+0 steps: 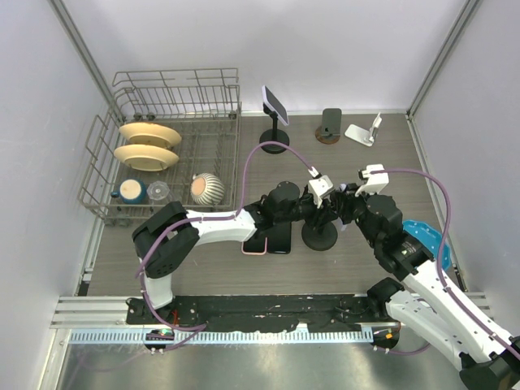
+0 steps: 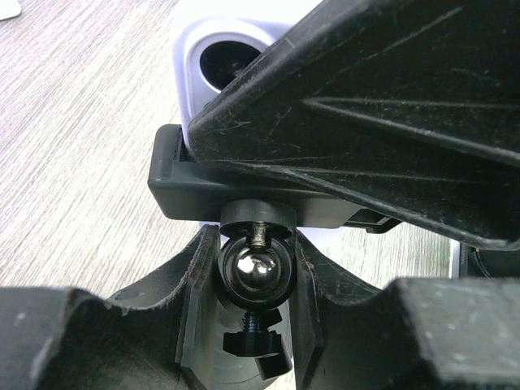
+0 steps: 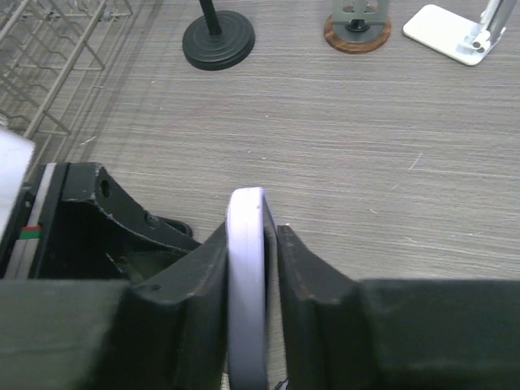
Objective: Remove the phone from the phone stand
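Here, the left gripper (image 2: 252, 258) clamps the ball joint (image 2: 250, 275) of the phone stand (image 1: 319, 236), while the right gripper (image 3: 248, 244) pinches the lavender phone (image 3: 246, 276) edgewise, seated in the cradle (image 2: 175, 191). A skewed pull could tip the stand or let the phone slip.

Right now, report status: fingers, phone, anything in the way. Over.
Left fingers grip phone stand. Right fingers clamp phone edge. Phone in cradle. No obstruction seen.

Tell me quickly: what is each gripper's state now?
Left gripper: closed on the shiny metal ball joint of the black phone stand.
Right gripper: closed on the pale lilac phone.
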Tool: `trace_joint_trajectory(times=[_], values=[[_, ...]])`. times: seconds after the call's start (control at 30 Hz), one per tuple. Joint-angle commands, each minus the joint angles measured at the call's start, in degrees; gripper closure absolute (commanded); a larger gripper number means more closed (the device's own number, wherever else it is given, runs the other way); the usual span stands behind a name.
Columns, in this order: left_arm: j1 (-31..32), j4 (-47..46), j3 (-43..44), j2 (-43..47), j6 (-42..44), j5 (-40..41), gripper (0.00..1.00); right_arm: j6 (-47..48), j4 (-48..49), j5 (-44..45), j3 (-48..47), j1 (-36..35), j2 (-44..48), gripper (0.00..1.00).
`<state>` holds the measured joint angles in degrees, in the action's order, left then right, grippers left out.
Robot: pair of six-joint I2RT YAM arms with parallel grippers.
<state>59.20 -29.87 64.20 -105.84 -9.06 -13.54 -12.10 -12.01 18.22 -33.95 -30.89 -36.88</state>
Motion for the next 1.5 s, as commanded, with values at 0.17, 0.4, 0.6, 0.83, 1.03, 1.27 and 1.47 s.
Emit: trace_joint_trajectory(times=[0.17, 0.4, 0.6, 0.83, 1.03, 1.27, 1.47], values=[[-1.0, -3.1, 0.2, 1.5, -7.3, -2.3, 1.0, 0.4, -0.2, 0.0, -1.0, 0.0, 0.6, 0.95], [-2.2, 0.5, 2.9, 1.0, -9.7, 2.2, 1.0, 0.1, -5.4, -2.8, -4.4, 0.0, -1.7, 0.99], [-3.3, 4.6, 7.2, -0.4, -12.1, 8.0, 1.0, -0.6, -12.4, -3.8, -8.7, -0.5, -4.6, 0.99], [-6.8, 3.0, 9.4, -1.9, -17.7, 11.5, 1.0, 0.6, -20.8, -3.0, -13.6, -1.0, -7.0, 0.99], [-9.4, 3.5, 14.4, -4.8, -19.6, 13.0, 1.0, 0.3, -25.4, -2.3, -15.7, -0.9, -8.4, 0.99], [-12.4, 4.5, 17.1, -6.6, -23.7, 17.7, 1.0, 1.4, -29.2, -0.8, -18.5, -1.0, -10.4, 0.99], [-12.7, 2.7, 16.8, -7.1, -23.6, 14.2, 1.0, 1.0, -28.7, 2.2, -17.9, -1.0, -10.7, 0.99]])
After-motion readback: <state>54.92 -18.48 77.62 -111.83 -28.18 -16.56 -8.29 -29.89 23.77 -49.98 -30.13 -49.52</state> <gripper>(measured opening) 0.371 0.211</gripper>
